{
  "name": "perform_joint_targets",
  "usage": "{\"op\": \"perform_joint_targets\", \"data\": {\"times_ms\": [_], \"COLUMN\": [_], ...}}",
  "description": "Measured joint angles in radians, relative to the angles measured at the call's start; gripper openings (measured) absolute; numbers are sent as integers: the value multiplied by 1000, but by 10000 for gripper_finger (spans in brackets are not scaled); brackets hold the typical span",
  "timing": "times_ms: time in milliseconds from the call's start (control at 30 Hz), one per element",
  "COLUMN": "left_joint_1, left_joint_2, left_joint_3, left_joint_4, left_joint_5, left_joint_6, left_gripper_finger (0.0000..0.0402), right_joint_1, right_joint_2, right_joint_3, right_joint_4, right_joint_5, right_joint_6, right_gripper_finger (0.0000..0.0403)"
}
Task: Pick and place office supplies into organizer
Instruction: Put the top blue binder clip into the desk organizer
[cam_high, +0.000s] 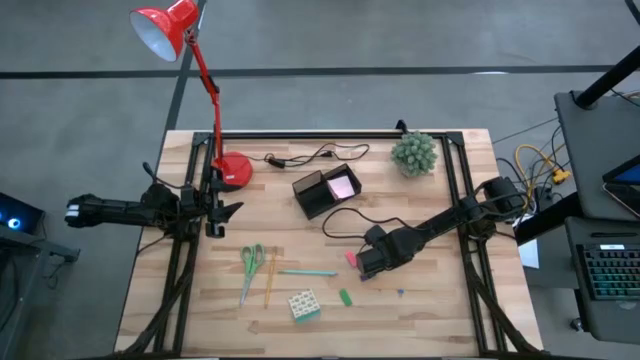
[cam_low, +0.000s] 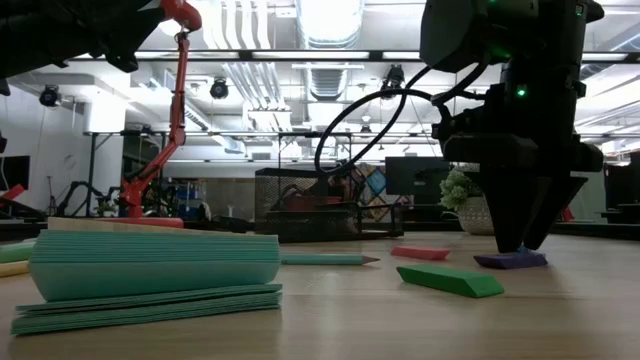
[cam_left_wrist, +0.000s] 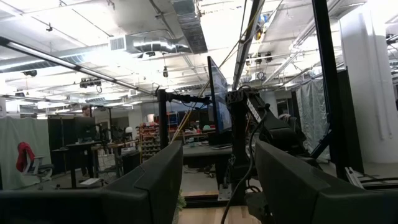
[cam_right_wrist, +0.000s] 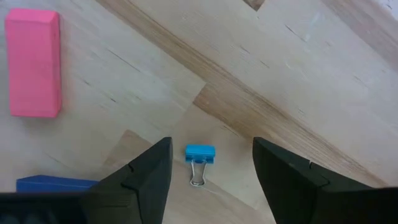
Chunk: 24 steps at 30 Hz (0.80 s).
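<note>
On the counter (cam_high: 440, 310), organizer (cam_high: 326, 192) sits mid-back between lamp (cam_high: 232, 170) on its left and plant (cam_high: 414, 153) on its right, scissors (cam_high: 250, 266), pencil (cam_high: 270, 280), pen (cam_high: 308, 271) before it, cube (cam_high: 304, 305) nearest the front edge.

The right arm reaches from the table's right edge in toward the middle, its wrist bent so the right gripper (cam_high: 368, 268) points straight down close over the tabletop, fingers (cam_right_wrist: 148, 177) about half open with nothing between them. The left arm waits at the table's left edge, stretched level, its left gripper (cam_high: 222, 208) open too and aimed rightward.
</note>
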<state>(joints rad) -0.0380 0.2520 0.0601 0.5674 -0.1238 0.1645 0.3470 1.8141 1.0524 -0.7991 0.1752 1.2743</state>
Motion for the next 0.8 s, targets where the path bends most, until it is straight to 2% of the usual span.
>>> {"op": "perform_joint_targets", "data": {"times_ms": [567,800], "left_joint_1": [0,0], "left_joint_2": [-1,-2], "left_joint_3": [0,0], "left_joint_4": [0,0], "left_joint_5": [0,0], "left_joint_6": [0,0], "left_gripper_finger": [187,187], "right_joint_1": [0,0], "right_joint_2": [0,0], "right_joint_3": [0,0], "right_joint_4": [21,20], "right_joint_5": [-22,-22], "right_joint_6": [-25,-44], "right_gripper_finger": [75,48]}}
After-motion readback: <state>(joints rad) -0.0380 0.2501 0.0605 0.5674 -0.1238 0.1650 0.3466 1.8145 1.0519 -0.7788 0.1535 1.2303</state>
